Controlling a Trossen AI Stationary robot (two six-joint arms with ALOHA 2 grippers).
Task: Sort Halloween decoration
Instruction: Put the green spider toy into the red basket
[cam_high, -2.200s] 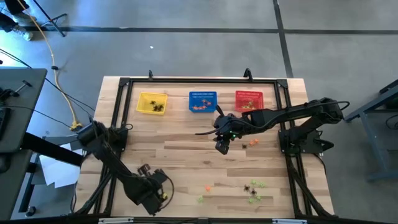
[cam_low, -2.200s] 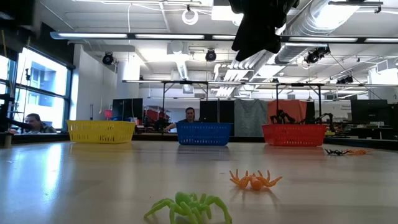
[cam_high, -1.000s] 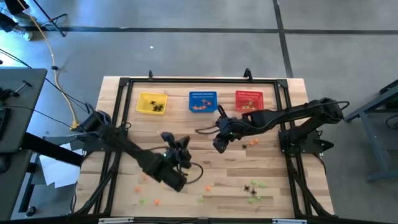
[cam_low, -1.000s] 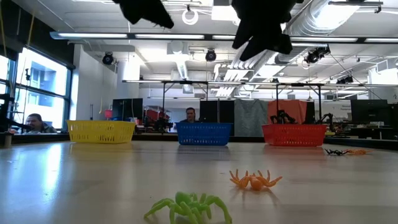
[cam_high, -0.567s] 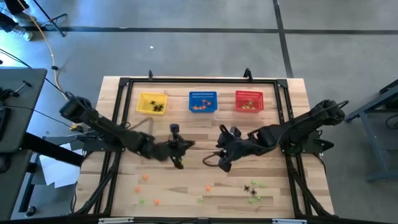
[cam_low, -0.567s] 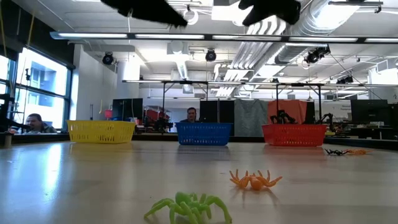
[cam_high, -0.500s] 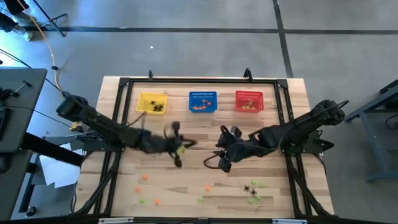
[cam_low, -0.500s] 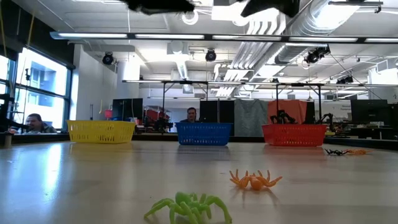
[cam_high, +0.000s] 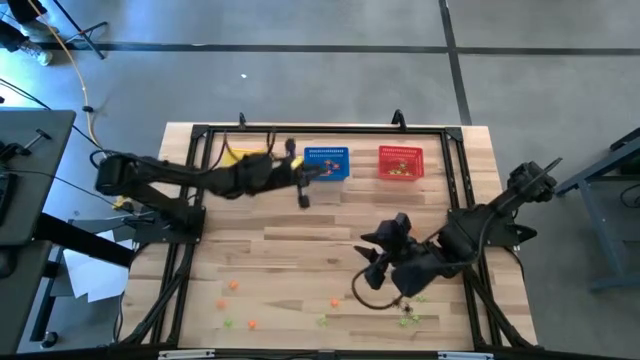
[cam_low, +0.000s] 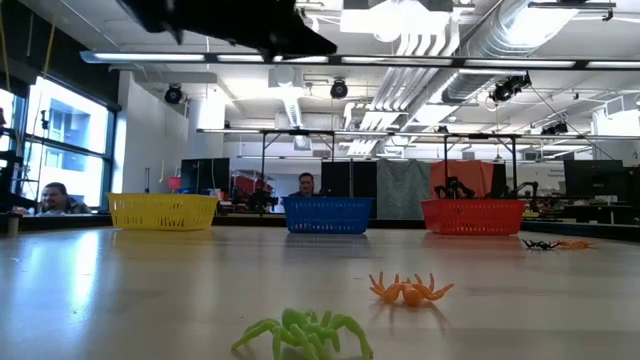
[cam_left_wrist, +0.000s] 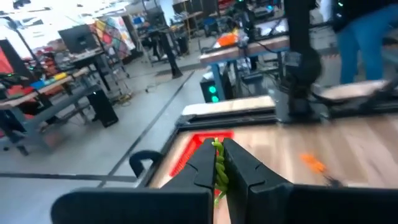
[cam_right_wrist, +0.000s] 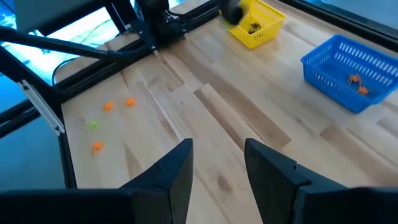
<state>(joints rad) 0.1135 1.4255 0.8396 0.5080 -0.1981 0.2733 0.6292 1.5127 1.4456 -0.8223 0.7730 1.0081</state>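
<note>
Halloween decoration, one light green piece (cam_left_wrist: 217, 167), sits pinched in the left tool (cam_left_wrist: 219, 163) near the blue basket (cam_high: 326, 162); the right tool (cam_right_wrist: 216, 163) hangs spread over bare tabletop (cam_right_wrist: 205, 118).

Yellow basket (cam_high: 243, 163), blue basket (cam_high: 326, 162), red basket (cam_high: 400, 161); light wood table (cam_high: 300, 250).

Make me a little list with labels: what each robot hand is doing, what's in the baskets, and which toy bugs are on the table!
left gripper: shut on a light green trinket, near the blue basket
right gripper: open, empty, above bare table
yellow basket: black trinkets
blue basket: orange trinkets
red basket: green and orange trinkets
loose on table: orange trinket, green trinket
</note>
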